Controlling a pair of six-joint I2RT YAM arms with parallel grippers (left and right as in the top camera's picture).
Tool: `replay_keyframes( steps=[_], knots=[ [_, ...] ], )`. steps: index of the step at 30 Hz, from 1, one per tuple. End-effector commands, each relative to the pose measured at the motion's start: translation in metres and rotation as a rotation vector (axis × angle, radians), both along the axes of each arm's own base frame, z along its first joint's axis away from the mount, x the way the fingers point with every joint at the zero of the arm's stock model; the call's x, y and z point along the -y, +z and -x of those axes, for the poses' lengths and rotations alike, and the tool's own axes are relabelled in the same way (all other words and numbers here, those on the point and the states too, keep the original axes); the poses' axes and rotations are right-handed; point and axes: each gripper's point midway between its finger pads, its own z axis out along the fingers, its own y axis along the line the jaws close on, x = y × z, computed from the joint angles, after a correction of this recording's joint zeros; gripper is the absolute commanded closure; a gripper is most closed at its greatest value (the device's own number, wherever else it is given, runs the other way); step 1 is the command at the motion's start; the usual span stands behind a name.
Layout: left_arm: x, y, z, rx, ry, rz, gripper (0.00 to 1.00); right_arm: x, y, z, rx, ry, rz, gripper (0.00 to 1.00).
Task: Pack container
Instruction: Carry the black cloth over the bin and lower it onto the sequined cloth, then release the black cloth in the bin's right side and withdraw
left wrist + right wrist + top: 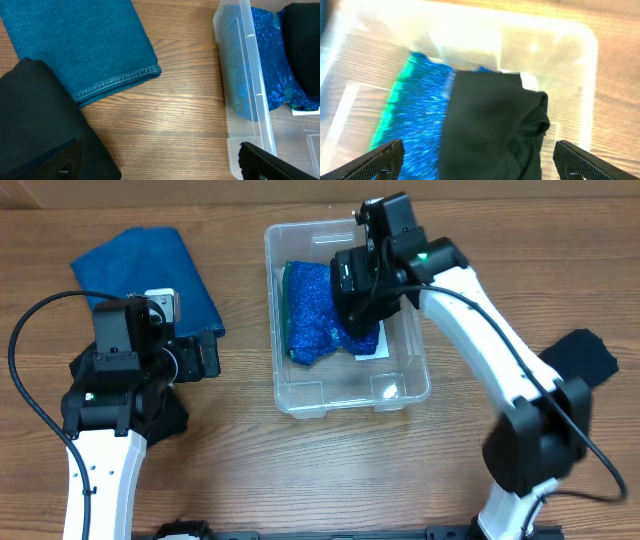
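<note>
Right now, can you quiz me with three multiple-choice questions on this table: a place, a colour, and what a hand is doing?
1. Where is the sparkly blue fabric? A on the bare table; B inside the clear bin; C under the left arm.
2. What colour is the towel on the table beside the bin? A red; B blue; C white.
3. How is the right hand above the bin? A open; B shut on the towel; C out of sight.
Answers: 1 B, the bin's walls surround it. 2 B, it is plainly blue. 3 A, its fingers stand wide apart, the black cloth between them.
</note>
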Motion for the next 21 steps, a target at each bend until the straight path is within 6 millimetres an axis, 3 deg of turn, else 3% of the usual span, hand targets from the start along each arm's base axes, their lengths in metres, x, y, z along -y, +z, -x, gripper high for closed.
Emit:
replay_keyframes(
  steps=[1, 2, 4, 6, 7, 12, 14, 17, 21],
  knots=[
    [-0.003, 0.008, -0.003, 0.021, -0.008, -0.016, 0.00, -0.023, 0.032, 0.024, 0.019, 0.158, -0.038, 0.64],
    [-0.003, 0.008, -0.003, 0.021, -0.008, -0.016, 0.00, -0.024, 0.024, 0.029, -0.010, 0.164, -0.034, 0.80],
    [-0.003, 0.008, -0.002, 0.020, -0.008, -0.016, 0.00, -0.021, -0.008, 0.036, -0.084, 0.163, -0.006, 0.96],
    [-0.003, 0.008, -0.002, 0.020, -0.008, -0.016, 0.00, -0.017, -0.039, 0.041, -0.146, 0.179, 0.039, 0.96],
    [-0.003, 0.008, -0.002, 0.020, -0.008, -0.015, 0.00, -0.013, -0.074, 0.045, -0.216, 0.198, 0.084, 0.96],
    [-0.003, 0.008, -0.002, 0.019, -0.009, -0.015, 0.00, 0.004, -0.140, 0.034, -0.283, 0.163, 0.227, 0.96],
    [-0.003, 0.008, -0.002, 0.017, -0.009, -0.015, 0.00, 0.012, -0.146, 0.025, -0.257, 0.132, 0.272, 0.92],
    [-0.003, 0.007, -0.001, 0.013, -0.009, -0.015, 0.00, 0.024, -0.136, 0.007, -0.182, 0.070, 0.345, 0.79],
    [-0.003, 0.007, -0.001, 0.013, -0.009, -0.016, 0.00, 0.023, -0.117, 0.000, -0.151, 0.059, 0.341, 0.77]
  ],
)
